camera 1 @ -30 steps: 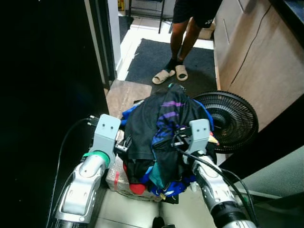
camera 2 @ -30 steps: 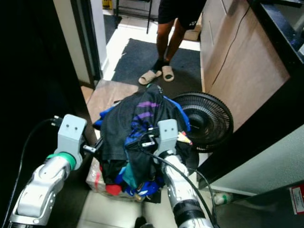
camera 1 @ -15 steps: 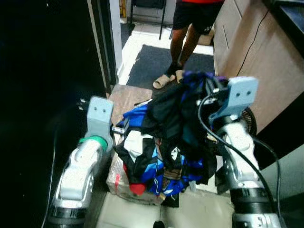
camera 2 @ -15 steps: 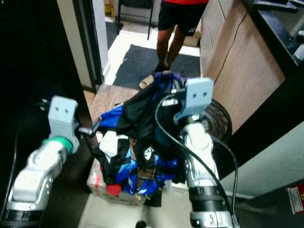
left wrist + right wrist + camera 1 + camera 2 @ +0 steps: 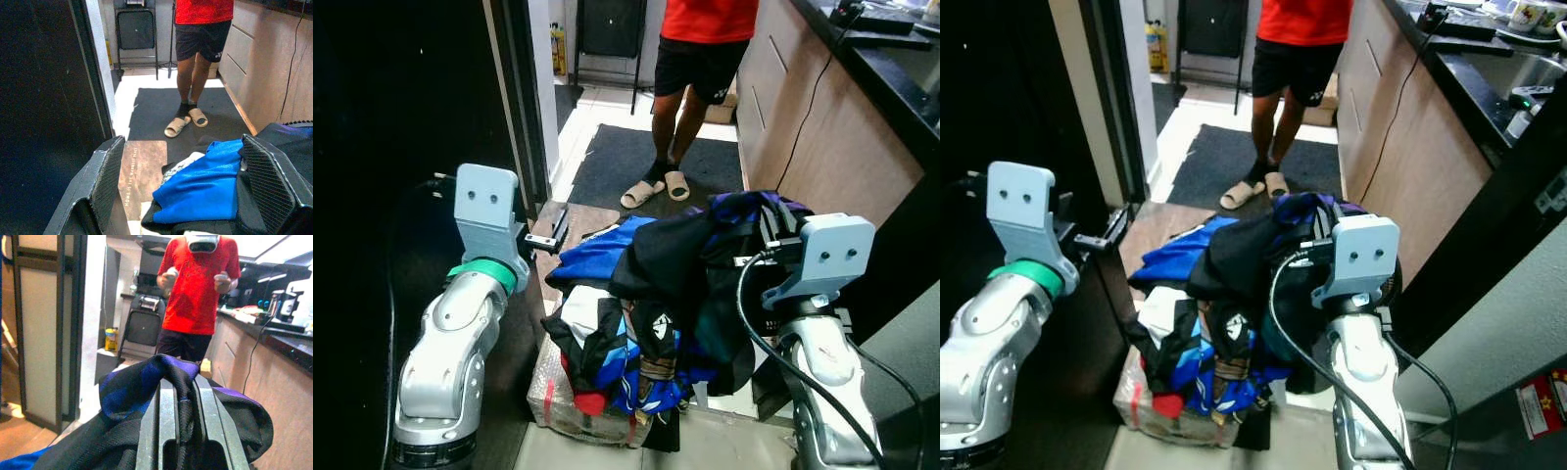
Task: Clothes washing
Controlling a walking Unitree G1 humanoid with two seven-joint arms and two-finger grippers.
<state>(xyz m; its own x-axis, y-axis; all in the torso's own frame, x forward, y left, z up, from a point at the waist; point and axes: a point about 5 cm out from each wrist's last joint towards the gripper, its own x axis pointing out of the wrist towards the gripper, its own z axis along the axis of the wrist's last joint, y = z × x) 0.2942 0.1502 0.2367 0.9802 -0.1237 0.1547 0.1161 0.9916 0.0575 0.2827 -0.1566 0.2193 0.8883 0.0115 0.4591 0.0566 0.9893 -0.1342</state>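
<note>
My right gripper (image 5: 178, 396) clamped tight on dark purple-striped garment (image 5: 744, 220), fabric bunched over fingers; head views show fingers in front of cloth. My left gripper (image 5: 551, 235) spread wide, holding nothing, raised beside clothes pile (image 5: 631, 323). Pile drapes over carton (image 5: 563, 401) on floor, carton mostly buried. Left wrist view shows blue shirt (image 5: 205, 183) between open fingers, untouched, and brown doormat (image 5: 139, 169). Person (image 5: 1298, 88) in red top stands on dark mat (image 5: 1224, 162), head cut off in head views.

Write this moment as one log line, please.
right claw: shut on dark garment | left claw: open | clothes pile: on box
</note>
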